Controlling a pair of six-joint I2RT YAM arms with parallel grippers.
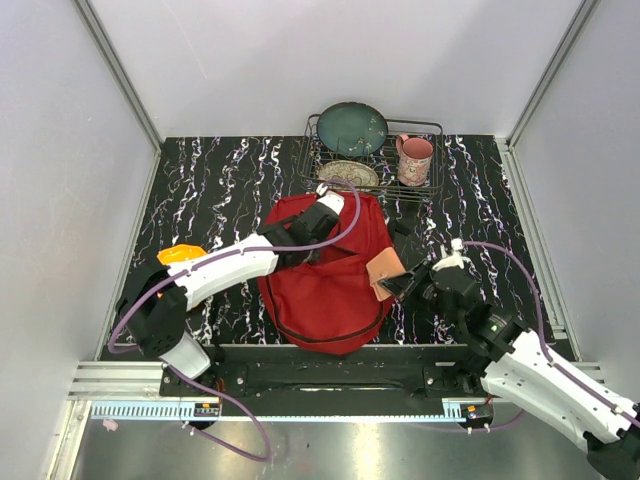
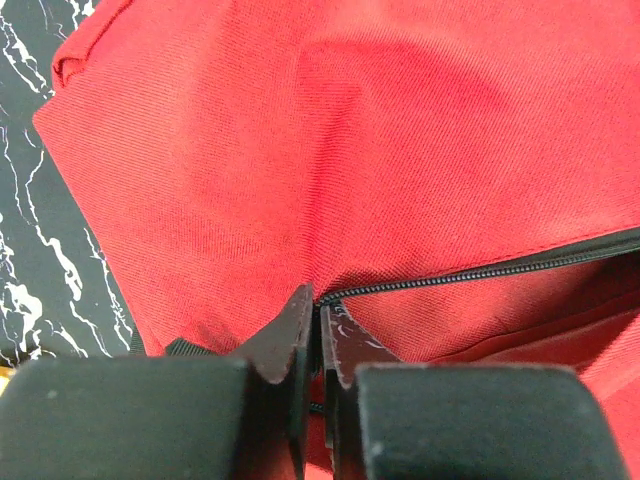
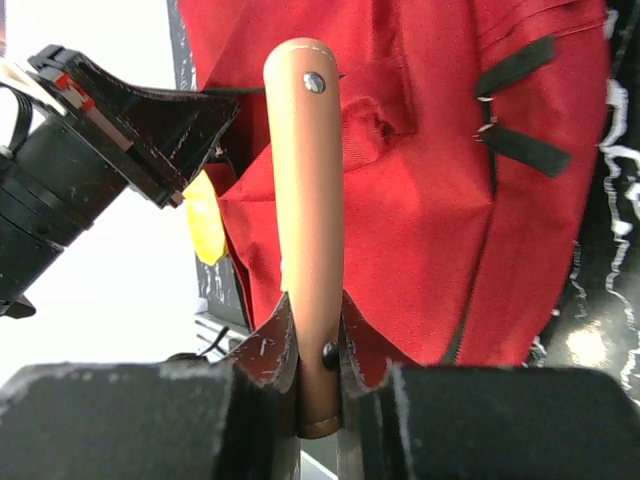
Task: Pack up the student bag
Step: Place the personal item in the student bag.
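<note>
one student bag [image 1: 330, 290] sat mid-tabletop [image 1: 220, 190], red and slumped, and both arms were on the job. the left gripper [image 2: 318, 330] was down on the bag's far part, jaws clenched almost tip to tip right at the end of one black zipper [image 2: 480, 272], nipping the bag there. what exactly sat in that sliver of a gap, i couldn't tell.

over on the bag's right edge, the right gripper [image 3: 318, 350] had its jaws clamped on one tan flat object [image 3: 305, 200], held edge-up in the wrist view with two small rivets showing along it. from above, that tan piece just overlapped the red fabric. two black strap tabs [image 3: 515, 65] showed on the bag beyond it.

at the back stood one wire rack [image 1: 310, 160], carrying two plates: a teal plate [image 1: 352, 128] propped up and a patterned plate [image 1: 348, 174] lying lower. one pink mug [image 1: 414, 160] stood upright at the rack's right end. one orange thing [image 1: 182, 254] peeked out beside the left arm, too hidden to name.
</note>
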